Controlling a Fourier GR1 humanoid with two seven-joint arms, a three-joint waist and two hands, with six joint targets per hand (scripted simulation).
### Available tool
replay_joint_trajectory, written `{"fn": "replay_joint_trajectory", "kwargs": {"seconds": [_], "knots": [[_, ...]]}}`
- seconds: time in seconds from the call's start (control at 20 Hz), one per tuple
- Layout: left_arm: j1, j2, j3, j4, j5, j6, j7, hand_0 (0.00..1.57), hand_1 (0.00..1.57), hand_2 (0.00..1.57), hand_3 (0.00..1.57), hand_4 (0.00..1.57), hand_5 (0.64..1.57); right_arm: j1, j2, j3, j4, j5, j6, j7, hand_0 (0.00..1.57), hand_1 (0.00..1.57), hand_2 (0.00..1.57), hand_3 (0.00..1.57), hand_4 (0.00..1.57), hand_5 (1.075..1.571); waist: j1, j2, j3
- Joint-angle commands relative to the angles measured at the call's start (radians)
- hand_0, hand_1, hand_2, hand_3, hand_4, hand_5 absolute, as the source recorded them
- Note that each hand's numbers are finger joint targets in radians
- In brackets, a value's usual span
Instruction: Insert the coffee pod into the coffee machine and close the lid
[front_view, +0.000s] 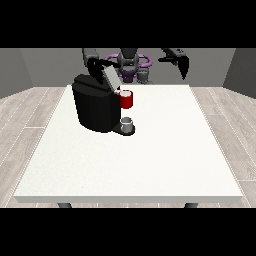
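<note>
A black coffee machine (94, 107) stands on the white table (150, 160) at the view's left. Its grey lid (111, 76) is tilted up at the top. A red pod holder (126, 99) sticks out from the machine's front, and a small grey cup (127, 125) sits on the base below it. The hand at the view's left (98, 66) is at the upper edge of the lid, touching it. The hand at the view's right (183, 65) hangs in the air beyond the table's far right corner, fingers pointing down and holding nothing. The coffee pod sits in the red holder.
The robot's torso (131, 64) stands behind the table's far edge. Wooden floor surrounds the table.
</note>
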Motion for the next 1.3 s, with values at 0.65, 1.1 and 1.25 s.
{"fn": "replay_joint_trajectory", "kwargs": {"seconds": [0.65, 1.1, 1.25], "knots": [[-0.020, 0.028, -0.016, 0.000, 0.001, 0.048, 0.018, 0.00, 0.00, 0.00, 0.00, 0.00, 1.571, -0.138, 0.030, 0.034, 0.084, 0.046, 0.018, 0.020, 0.00, 0.00, 0.00, 0.00, 0.11, 1.571, -0.007, 0.033, 0.0031], [-0.004, 0.066, -0.004, 0.022, 0.023, 0.008, -0.047, 0.00, 0.00, 0.00, 0.00, 0.17, 1.571, -0.218, 0.043, 0.067, 0.107, 0.149, -0.054, -0.015, 0.00, 0.00, 0.00, 0.00, 0.15, 1.571, 0.038, 0.070, 0.0031], [-0.031, 0.049, -0.003, 0.053, 0.036, 0.032, -0.026, 0.00, 0.00, 0.00, 0.00, 0.12, 1.571, -0.239, 0.062, 0.075, 0.106, 0.148, -0.032, -0.005, 0.00, 0.00, 0.00, 0.00, 0.11, 1.571, 0.008, 0.059, 0.0031]]}}
